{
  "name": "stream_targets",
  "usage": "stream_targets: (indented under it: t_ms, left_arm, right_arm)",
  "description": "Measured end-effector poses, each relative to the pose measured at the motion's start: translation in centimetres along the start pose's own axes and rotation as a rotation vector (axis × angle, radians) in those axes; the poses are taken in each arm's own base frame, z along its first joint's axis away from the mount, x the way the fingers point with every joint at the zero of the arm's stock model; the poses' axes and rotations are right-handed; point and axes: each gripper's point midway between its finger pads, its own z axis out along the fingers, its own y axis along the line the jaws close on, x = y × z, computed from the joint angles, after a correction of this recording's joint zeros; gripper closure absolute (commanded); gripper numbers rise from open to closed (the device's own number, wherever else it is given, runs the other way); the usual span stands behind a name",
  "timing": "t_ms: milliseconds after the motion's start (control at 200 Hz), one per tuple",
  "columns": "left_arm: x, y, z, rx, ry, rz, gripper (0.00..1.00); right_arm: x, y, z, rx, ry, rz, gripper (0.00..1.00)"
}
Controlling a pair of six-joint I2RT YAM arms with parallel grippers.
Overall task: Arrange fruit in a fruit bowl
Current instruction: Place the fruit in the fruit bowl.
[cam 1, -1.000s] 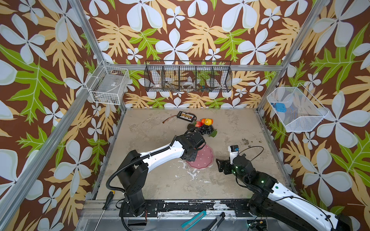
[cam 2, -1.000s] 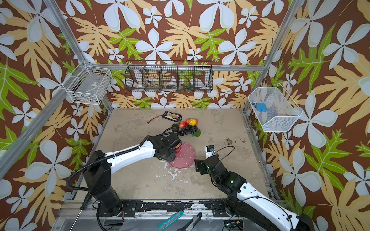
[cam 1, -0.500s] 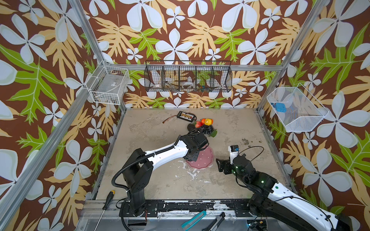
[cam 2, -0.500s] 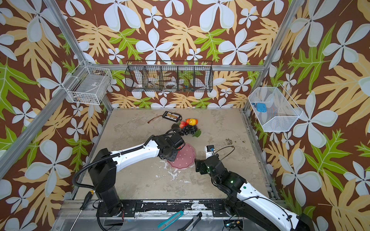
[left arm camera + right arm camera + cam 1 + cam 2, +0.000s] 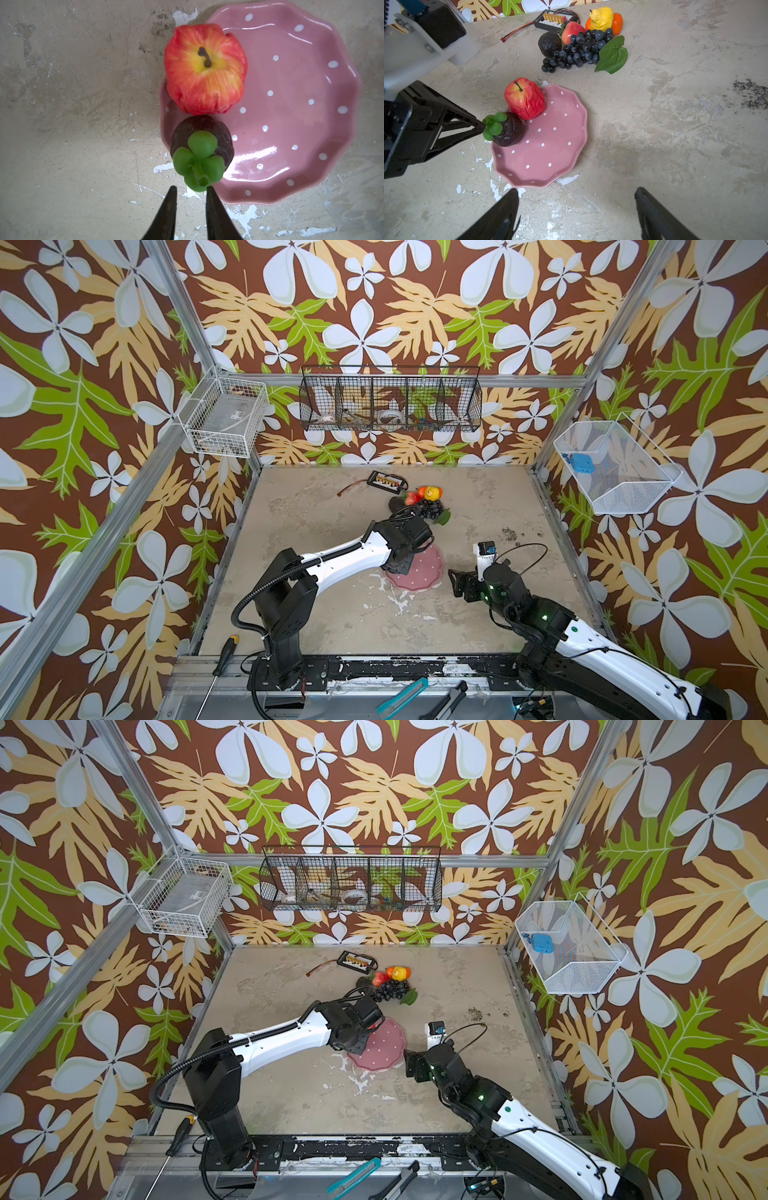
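Observation:
The pink dotted fruit bowl lies mid-table. A red apple stands on its rim. Beside it a dark brown fruit with a green calyx lies just inside the rim. My left gripper is open a little, its tips right at the calyx with nothing between them. My right gripper is wide open and empty, low beside the bowl. The other fruit sits in a pile behind: avocado, second apple, grapes, pear, orange.
A black gadget with a cable lies behind the fruit pile. Wire baskets hang on the back wall, the left frame and the right frame. A screwdriver rests at the front edge.
The left gripper's jaws have parted and the dark fruit now lies free in the bowl. The left arm has shifted slightly rightward. The right arm has not moved.

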Motion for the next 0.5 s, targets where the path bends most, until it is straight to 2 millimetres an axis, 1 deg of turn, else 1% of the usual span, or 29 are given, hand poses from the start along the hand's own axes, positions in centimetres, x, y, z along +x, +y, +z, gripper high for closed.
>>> stream_targets:
  t_ms: [330, 495]
  left_arm:
    - [-0.6, -0.1, -1.1, 0.025, -0.041, -0.012, 0.64]
    - [-0.7, 0.1, -2.5, 0.053, -0.086, -0.023, 0.54]
  right_arm:
    - [-0.6, 0.2, -0.3, -0.005, -0.015, 0.001, 0.13]
    - [-1.5, 0.3, -0.6, 0.002, -0.031, -0.014, 0.1]
